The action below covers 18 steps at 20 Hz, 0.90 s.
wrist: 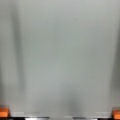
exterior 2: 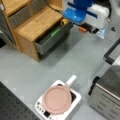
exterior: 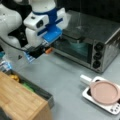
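I see the grey table [exterior: 62, 75] filling the wrist view [wrist: 60, 55] too, bare under the camera. Everything else I place against the toaster oven [exterior: 87, 42].

The wooden cabinet [exterior 2: 32, 25] sits well apart from the toaster oven, at a front view's left bottom [exterior: 20, 100]. Its open drawer [exterior 2: 53, 35] shows something yellow and something green inside; I cannot tell what they are.

The toaster oven is silver with three dark knobs [exterior: 97, 55] down its front; in a front view only its corner shows at the bottom right [exterior 2: 106, 97].

The arm [exterior: 37, 22] is white with a blue part, hanging over the table just to a front view's left of the toaster oven, between it and the cabinet.

The white hot plate [exterior: 100, 96] lies on the table near the toaster oven's knob end, toward a front view's bottom. A pink pan [exterior: 104, 92] rests on it, with a white handle [exterior: 85, 79] pointing back toward the toaster oven; both show again in a front view [exterior 2: 57, 99].

The gripper [exterior: 40, 52] is above the table, near the toaster oven's door side, touching nothing. It holds nothing and is spread wide: in the wrist view the two orange fingertips [wrist: 3, 112] sit at opposite bottom corners.
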Motion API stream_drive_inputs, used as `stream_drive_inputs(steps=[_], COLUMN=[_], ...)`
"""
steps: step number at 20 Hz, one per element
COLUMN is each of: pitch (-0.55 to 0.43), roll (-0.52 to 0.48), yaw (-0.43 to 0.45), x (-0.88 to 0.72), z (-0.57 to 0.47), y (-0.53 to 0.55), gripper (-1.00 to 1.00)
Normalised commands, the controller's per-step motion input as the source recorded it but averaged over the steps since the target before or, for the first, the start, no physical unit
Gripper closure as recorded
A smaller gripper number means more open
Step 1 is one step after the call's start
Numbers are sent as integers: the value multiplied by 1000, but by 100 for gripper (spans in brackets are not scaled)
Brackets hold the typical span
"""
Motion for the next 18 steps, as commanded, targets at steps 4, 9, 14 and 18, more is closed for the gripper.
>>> stream_drive_inputs(steps=[4, 9, 14, 18], pitch=[-71, -81, -79, -104], roll=[405, 490, 353, 241], yaw=[199, 98, 11, 7], x=[-47, -198, -307, -270], z=[2, 3, -58, -119], y=[4, -24, 0, 55], gripper=[-100, -100, -100, -100])
